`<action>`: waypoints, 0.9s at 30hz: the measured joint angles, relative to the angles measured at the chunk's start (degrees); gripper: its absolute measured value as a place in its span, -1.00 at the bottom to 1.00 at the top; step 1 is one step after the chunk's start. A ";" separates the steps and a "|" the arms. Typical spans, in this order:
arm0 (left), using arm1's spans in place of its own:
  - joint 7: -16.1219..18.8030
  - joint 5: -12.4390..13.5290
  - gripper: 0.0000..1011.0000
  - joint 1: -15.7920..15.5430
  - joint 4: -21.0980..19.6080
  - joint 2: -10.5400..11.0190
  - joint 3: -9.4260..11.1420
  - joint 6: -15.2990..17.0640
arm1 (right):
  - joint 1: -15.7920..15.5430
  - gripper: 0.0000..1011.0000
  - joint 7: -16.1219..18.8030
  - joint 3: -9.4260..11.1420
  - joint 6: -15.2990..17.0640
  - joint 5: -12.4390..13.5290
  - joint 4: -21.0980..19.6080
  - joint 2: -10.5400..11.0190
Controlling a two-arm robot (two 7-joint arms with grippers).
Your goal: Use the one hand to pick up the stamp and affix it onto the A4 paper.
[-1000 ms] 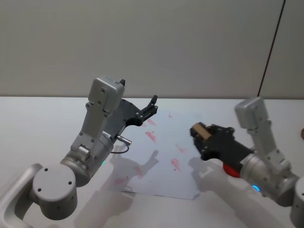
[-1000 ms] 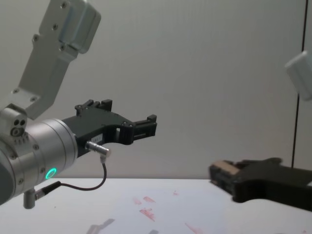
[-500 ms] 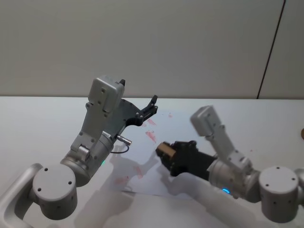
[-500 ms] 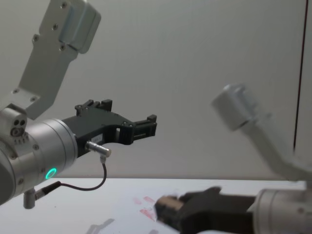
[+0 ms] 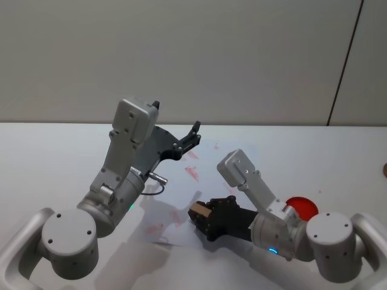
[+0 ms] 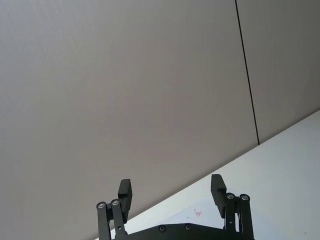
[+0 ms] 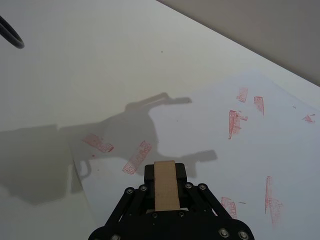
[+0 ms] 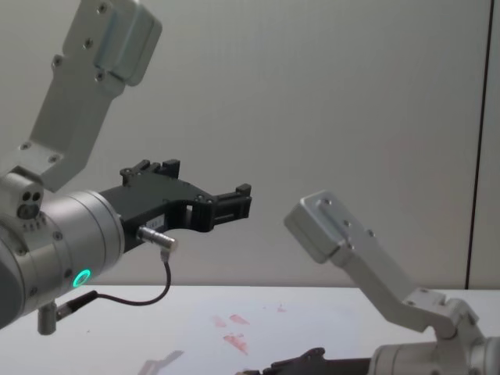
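Pickup looks done: the right end effector [image 5: 199, 213] is clamped on the stamp [image 7: 165, 184], and the tan block juts out from between its fingers. It hangs low over the near part of the A4 paper [image 7: 210, 125]. Whether the block's face touches the sheet I cannot tell. Just ahead of the stamp lie red prints [image 7: 136, 157], among several on the sheet. What is left, by my reckoning, is pressing down on a bare patch and lifting off. Off to its right a red round thing [image 5: 301, 205] sits on the worktop [image 5: 48, 151]. Beyond and to its left, the left end effector [image 6: 171, 186] hangs raised and idle, fingers spread wide.
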 joint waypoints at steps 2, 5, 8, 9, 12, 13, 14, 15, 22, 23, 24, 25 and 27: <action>0.00 0.00 0.98 0.00 0.00 0.00 0.00 0.00 | 0.21 -0.56 -0.16 -0.14 0.24 -0.31 0.39 -0.16; 0.00 0.00 0.98 0.00 0.00 0.00 0.00 0.00 | 0.42 -0.56 -0.43 -0.27 0.53 -0.57 0.77 -0.36; 0.00 0.00 0.98 0.00 0.00 0.00 0.00 0.00 | 0.58 -0.56 -0.72 -0.42 0.87 -0.77 1.07 -0.44; 0.00 0.00 0.98 0.00 0.00 0.00 0.00 0.00 | 0.60 -0.56 -0.81 -0.44 0.95 -0.81 1.13 -0.46; 0.00 0.00 0.98 0.00 0.00 0.00 0.00 0.00 | 0.68 -0.56 -1.06 -0.57 1.23 -0.90 1.39 -0.49; -0.01 0.00 0.98 0.00 0.00 0.00 0.00 0.00 | 0.71 -0.56 -1.11 -0.59 1.29 -0.91 1.45 -0.50; 0.00 0.00 0.98 0.00 0.00 0.00 0.00 0.00 | 0.71 -0.56 -1.18 -0.60 1.33 -0.91 1.49 -0.50; 0.00 0.00 0.98 0.00 0.00 0.00 0.00 0.00 | 0.72 -0.56 -1.34 -0.64 1.40 -0.91 1.56 -0.51; 0.00 0.00 0.98 0.00 0.00 0.00 0.00 0.00 | 0.73 -0.56 -2.22 -0.66 1.33 -0.28 1.60 -0.54; 0.00 0.00 0.98 0.00 0.00 0.00 0.00 0.00 | 0.68 -0.56 -2.47 -0.62 1.18 0.05 1.47 -0.53; 0.00 0.00 0.98 0.00 0.00 0.00 0.00 0.00 | 0.67 -0.56 -2.61 -0.55 1.09 0.27 1.44 -0.52; 0.00 0.00 0.98 0.00 0.00 0.00 0.00 0.00 | 0.68 -0.56 -2.77 -0.48 1.03 0.46 1.33 -0.50; 0.00 0.00 0.98 0.00 0.00 0.00 0.00 0.00 | 0.68 -0.56 -3.27 -0.20 0.79 1.30 0.79 -0.40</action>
